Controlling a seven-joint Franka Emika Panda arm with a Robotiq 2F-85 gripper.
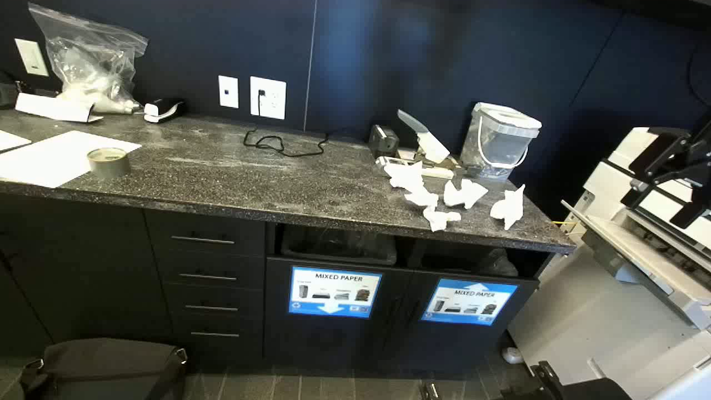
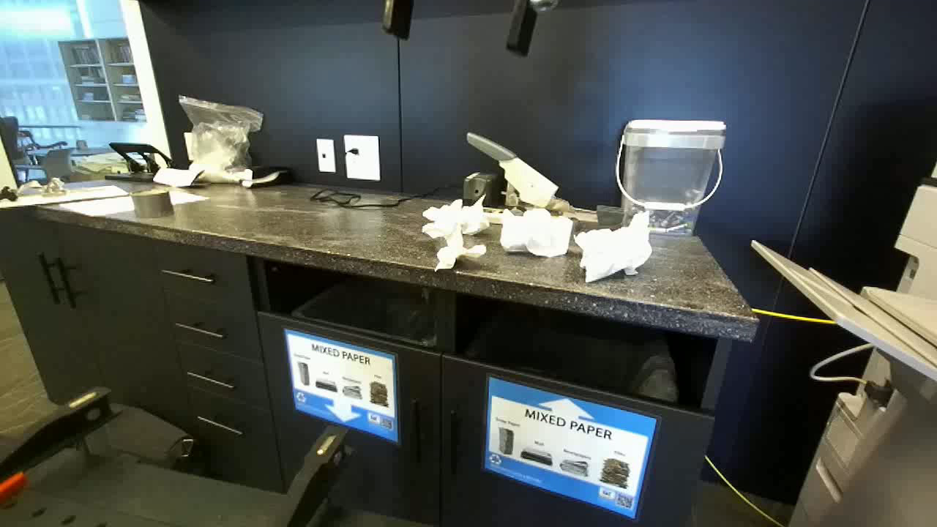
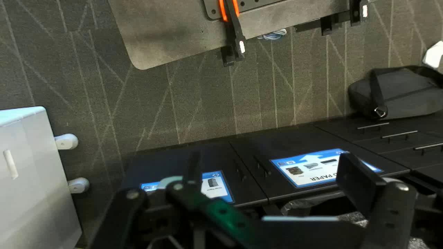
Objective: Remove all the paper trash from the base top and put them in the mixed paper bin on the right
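One: observed crumpled paper trash (image 2: 613,249) on the base top (image 2: 329,228), near lidded bucket (image 2: 669,172). Two: found gripper (image 2: 458,38) spread wide, empty

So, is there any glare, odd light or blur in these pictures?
In both exterior views, bluish sheen on the dark wall and nearly bleached paper scraps; in an exterior view, the room beyond washed out; in the wrist view, a green glint on the tool, whose nearest parts look soft.
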